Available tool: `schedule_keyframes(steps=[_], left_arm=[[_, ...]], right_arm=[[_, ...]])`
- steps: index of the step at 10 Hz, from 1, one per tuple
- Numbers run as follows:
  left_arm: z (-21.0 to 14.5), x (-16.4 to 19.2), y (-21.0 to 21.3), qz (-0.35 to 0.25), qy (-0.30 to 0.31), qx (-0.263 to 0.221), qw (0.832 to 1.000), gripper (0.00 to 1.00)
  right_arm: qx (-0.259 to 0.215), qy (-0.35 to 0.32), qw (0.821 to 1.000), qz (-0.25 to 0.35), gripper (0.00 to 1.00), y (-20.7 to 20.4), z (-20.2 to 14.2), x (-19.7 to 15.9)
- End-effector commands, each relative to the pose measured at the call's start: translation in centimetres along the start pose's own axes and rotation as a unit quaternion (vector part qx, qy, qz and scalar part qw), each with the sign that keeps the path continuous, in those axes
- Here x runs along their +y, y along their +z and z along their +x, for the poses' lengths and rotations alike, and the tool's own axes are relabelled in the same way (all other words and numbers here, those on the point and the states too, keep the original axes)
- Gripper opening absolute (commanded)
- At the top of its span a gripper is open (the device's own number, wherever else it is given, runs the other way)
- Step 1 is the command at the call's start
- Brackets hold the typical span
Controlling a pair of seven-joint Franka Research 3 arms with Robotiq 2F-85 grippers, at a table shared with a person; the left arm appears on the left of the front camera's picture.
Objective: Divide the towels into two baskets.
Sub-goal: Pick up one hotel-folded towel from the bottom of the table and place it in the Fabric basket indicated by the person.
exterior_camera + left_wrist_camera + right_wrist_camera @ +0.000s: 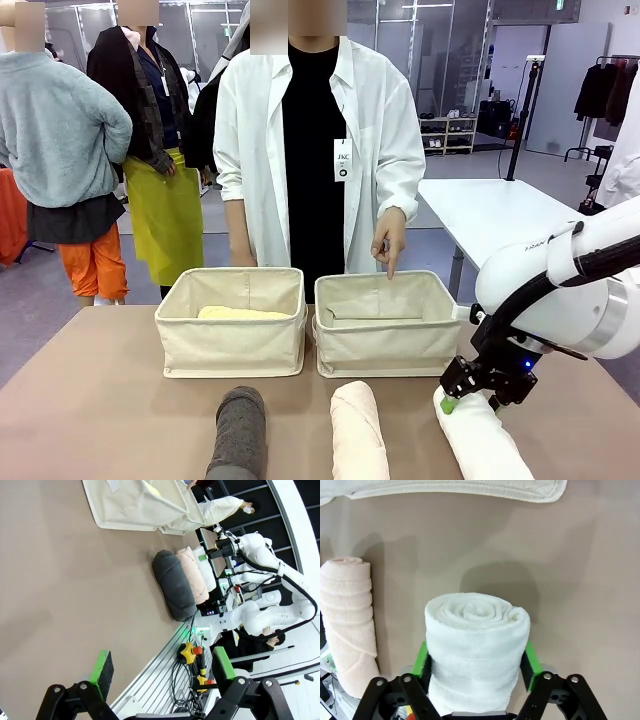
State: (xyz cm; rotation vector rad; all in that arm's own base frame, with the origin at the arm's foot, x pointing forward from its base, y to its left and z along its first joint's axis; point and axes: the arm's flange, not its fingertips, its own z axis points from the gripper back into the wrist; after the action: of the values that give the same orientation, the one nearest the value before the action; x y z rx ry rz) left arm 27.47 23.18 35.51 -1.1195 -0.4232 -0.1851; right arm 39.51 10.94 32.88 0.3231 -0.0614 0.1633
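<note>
Brown bench [100, 400] stood in an open hall, with a white table [490, 205] behind the right basket [385, 340]. Left basket [230, 345], touching it, held the yellow towel [240, 313]. Grey towel [238, 435], pink towel [360, 430] and white towel [490, 450] lay in front of it. Right pincer [476, 661] clamped the white towel. Left pincer [162, 667] was wide and empty.

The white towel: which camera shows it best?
The right wrist view: the white towel sits close up, spiral end showing, inside the end effector. The front view shows it cut off at the edge; the left wrist view, a sliver.
</note>
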Motion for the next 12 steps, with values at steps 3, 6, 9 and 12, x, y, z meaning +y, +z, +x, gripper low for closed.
schedule_keyframes(steps=[3, 6, 9, 12], left_arm=[[-0.4, -0.5, 0.1, -0.002, -0.003, 0.001, 1.0, 1.0], [-0.4, -0.5, 0.1, -0.002, -0.003, 0.001, 1.0, 1.0], [-0.4, -0.5, 0.1, -0.002, -0.003, 0.001, 1.0, 1.0], [-0.4, -0.5, 0.1, -0.002, -0.003, 0.001, 1.0, 1.0]], right_arm=[[0.011, -0.01, 1.0, -0.019, 0.47, -0.6, -0.7, 0.4], [0.02, 0.001, 1.0, -0.011, 0.18, 1.2, -1.0, 0.9], [0.002, 0.112, 0.994, -0.016, 0.18, 8.0, -0.6, 4.7], [0.03, 0.266, 0.963, -0.036, 0.18, 11.8, 1.1, 9.9]])
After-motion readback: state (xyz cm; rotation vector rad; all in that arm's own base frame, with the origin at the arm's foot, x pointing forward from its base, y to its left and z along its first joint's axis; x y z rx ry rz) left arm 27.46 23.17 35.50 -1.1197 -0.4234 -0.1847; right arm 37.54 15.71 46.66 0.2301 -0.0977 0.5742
